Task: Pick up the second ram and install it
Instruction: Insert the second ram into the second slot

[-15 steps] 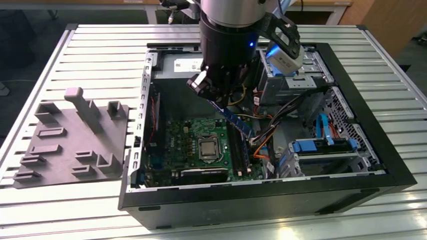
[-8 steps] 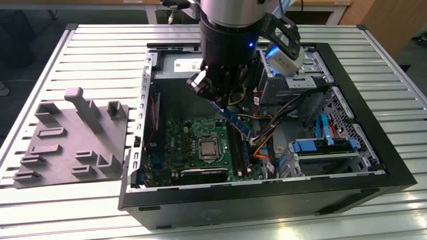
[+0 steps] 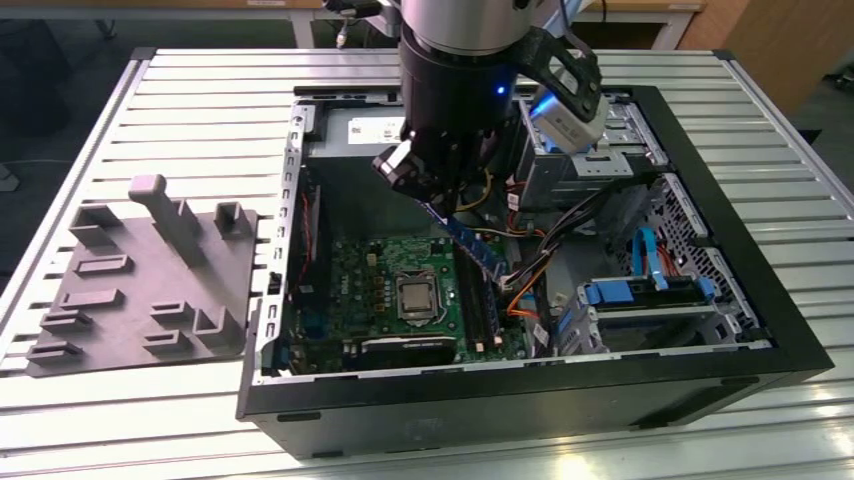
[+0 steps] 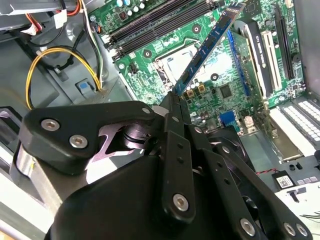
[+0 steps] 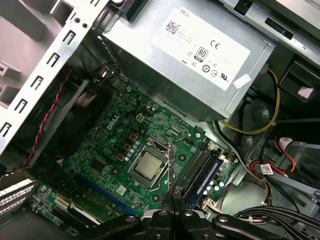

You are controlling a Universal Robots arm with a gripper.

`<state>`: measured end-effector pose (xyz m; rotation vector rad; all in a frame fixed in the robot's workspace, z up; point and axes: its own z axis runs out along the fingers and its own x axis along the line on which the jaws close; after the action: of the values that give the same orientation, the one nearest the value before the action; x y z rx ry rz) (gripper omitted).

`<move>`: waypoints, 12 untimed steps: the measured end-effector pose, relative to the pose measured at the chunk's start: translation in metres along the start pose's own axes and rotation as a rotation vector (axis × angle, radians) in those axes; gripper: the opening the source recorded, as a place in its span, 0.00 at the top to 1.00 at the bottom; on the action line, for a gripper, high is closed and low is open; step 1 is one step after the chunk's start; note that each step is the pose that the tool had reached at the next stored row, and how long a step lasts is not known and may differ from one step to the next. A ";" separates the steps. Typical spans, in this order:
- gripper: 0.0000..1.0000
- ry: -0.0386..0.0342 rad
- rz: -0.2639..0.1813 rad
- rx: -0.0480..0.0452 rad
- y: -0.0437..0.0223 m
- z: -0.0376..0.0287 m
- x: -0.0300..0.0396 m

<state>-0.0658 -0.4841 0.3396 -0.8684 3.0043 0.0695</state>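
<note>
My gripper (image 3: 430,203) is shut on the second ram (image 3: 470,243), a thin dark stick with a blue sheen. The stick hangs tilted inside the open computer case, above the green motherboard (image 3: 360,290). In the second wrist view the second ram (image 4: 207,47) juts out from the shut gripper (image 4: 175,97) over the board. In the first wrist view the second ram (image 5: 170,167) appears edge-on, rising from the gripper (image 5: 172,199), beside the processor socket (image 5: 147,167). The long black memory slots (image 5: 197,167) lie just beside the stick, which is clear of them.
The grey moulded holder tray (image 3: 147,290) sits on the slatted table at the exterior view's left. The black case wall (image 3: 534,395) rings the board. A silver power supply (image 5: 185,65), loose cables (image 3: 527,270) and blue drive bays (image 3: 641,295) crowd the case.
</note>
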 end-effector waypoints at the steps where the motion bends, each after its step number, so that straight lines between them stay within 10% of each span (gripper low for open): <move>1: 0.88 -0.0002 0.003 0.0000 0.0000 0.0000 0.0000; 12: 0.88 -0.0018 0.043 0.0011 0.0000 0.0001 0.0000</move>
<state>-0.0658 -0.4841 0.3395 -0.8026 3.0214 0.0690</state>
